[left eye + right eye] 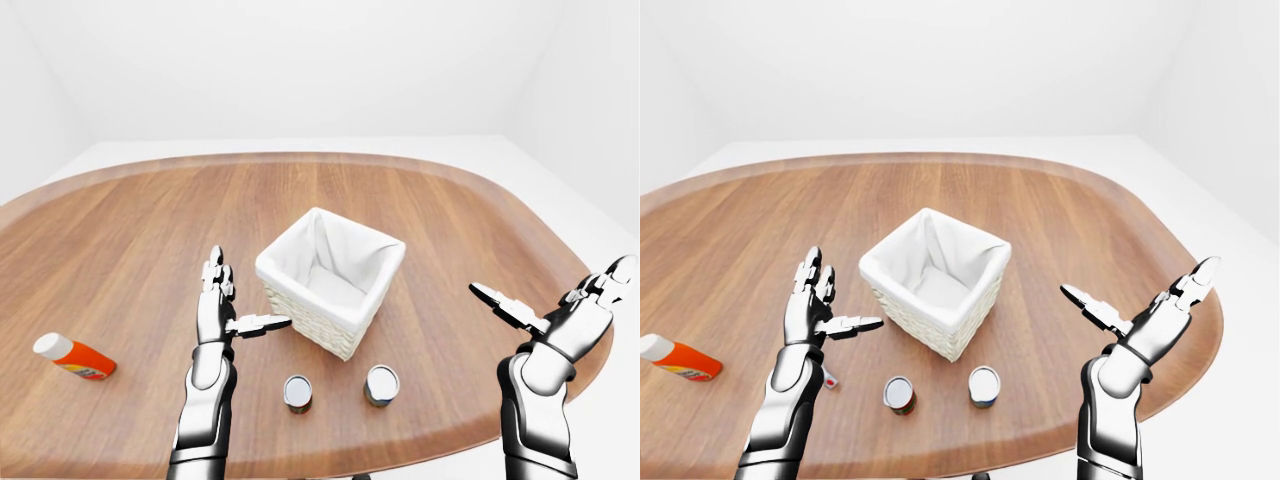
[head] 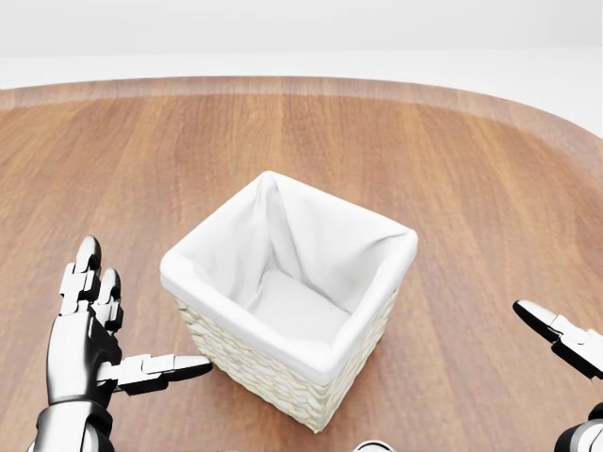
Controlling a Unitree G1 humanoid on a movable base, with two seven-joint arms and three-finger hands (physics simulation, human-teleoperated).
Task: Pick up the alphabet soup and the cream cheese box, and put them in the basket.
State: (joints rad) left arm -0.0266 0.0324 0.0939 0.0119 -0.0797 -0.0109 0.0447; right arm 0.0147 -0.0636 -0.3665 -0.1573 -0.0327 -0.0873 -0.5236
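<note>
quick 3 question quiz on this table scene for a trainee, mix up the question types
1. True or false: the basket already holds a can.
2. Multiple choice: the orange bottle lies at the eye views' A) left B) right C) top.
3. Fill in: the left hand and right hand are both ____.

Key:
1. False; its white lining is bare, and two cans stand on the table below it in the eye views.
2. A
3. open, fingers spread, holding nothing.
</note>
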